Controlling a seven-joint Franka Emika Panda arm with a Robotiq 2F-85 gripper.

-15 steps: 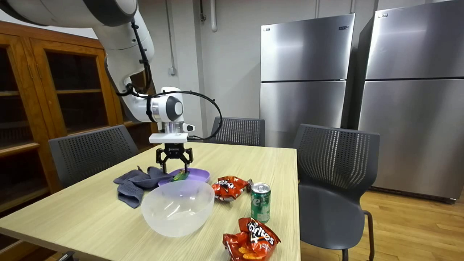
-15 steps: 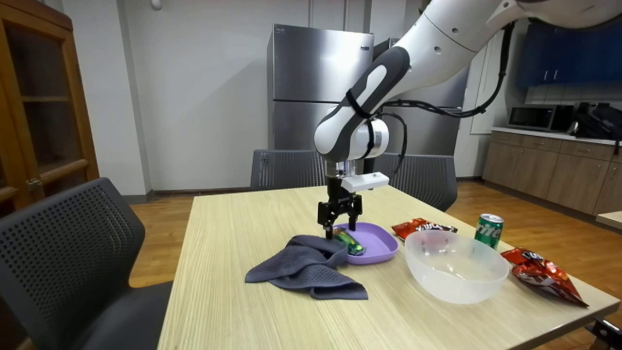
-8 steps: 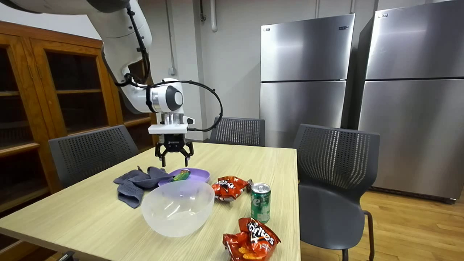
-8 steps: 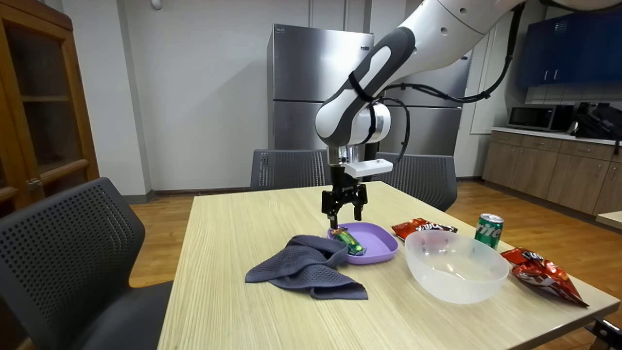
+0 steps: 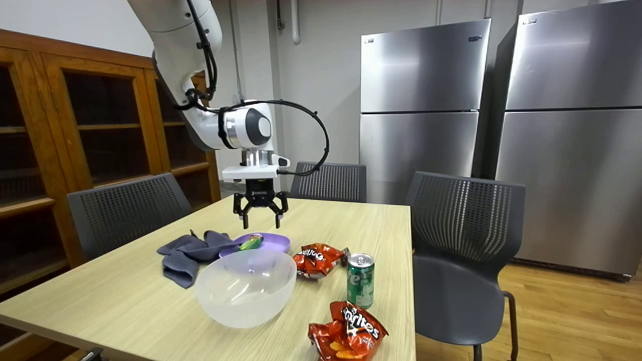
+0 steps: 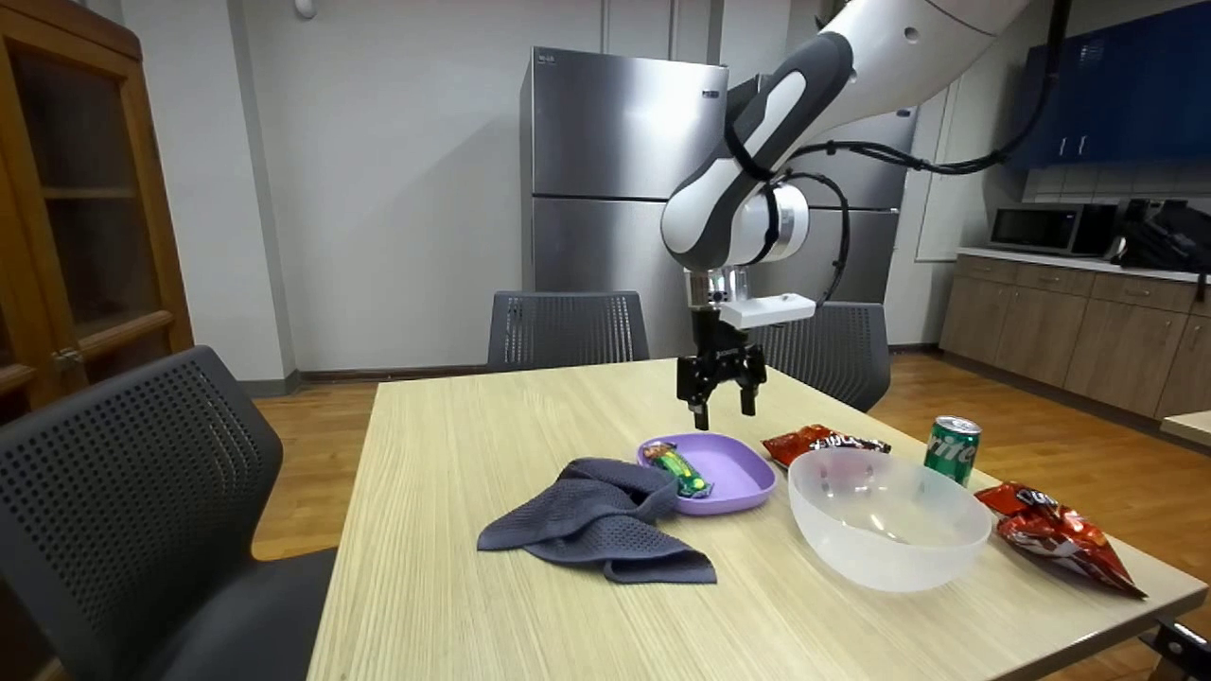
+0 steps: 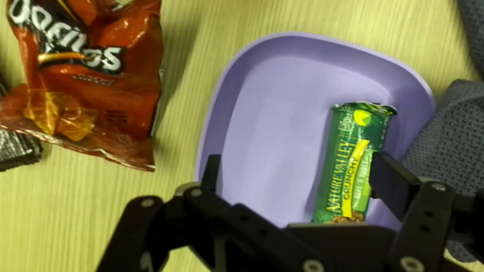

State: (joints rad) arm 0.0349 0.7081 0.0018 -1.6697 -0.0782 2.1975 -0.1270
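Observation:
My gripper (image 5: 262, 224) is open and empty, held above the table; it also shows in an exterior view (image 6: 725, 416) and in the wrist view (image 7: 295, 162). Below it is a purple plate (image 6: 724, 473), seen from above in the wrist view (image 7: 272, 132). A green granola bar (image 7: 346, 162) lies in the plate along the towel side; it shows in both exterior views (image 5: 252, 242) (image 6: 676, 470). In the wrist view one finger overlaps the bar's edge, but the exterior views show the fingers well above it. The bar's lower end is hidden by the gripper there.
A dark grey towel (image 6: 601, 515) touches the plate's side. A frosted bowl (image 5: 246, 296) stands in front of the plate. A red chip bag (image 5: 317, 260), a green soda can (image 5: 360, 281) and another red chip bag (image 5: 348, 333) are on the table. Chairs (image 5: 464, 220) surround it.
The gripper has risen from the granola bar and moved sideways towards the chip bag and can side. It stays open. The bar and plate have not visibly moved.

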